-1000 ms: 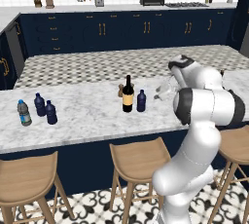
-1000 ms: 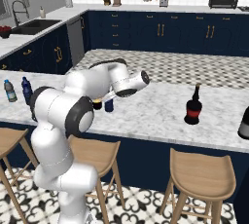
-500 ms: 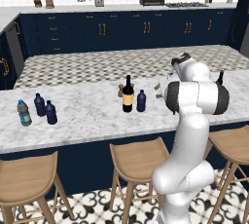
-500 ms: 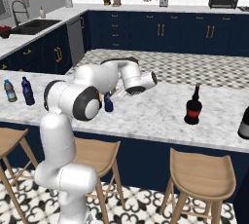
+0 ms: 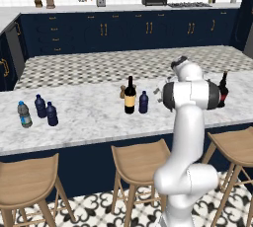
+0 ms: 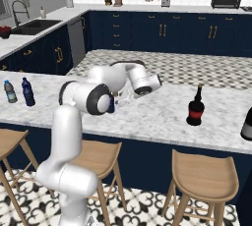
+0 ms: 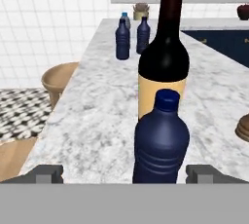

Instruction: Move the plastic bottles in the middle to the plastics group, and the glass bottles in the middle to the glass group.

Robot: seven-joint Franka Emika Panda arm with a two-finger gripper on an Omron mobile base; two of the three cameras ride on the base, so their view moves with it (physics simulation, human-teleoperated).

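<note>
No legible text, brand, number or sign is found on any item. The wine bottle (image 7: 164, 57) carries a tan-yellow label, plain and without readable print. The squat dark bottle (image 6: 196, 106) bears a red label, too small to read. The clear water bottle (image 5: 23, 114) shows a blue band with no discernible lettering. The navy-blue plastic bottle (image 7: 161, 140) nearest the hand camera has no label or marking on its ribbed body.

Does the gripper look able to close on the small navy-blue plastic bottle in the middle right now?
Not yet: the gripper is open, the small navy-blue plastic bottle stands ahead of its fingertips with nothing in front; the tall dark wine bottle is behind.
</note>
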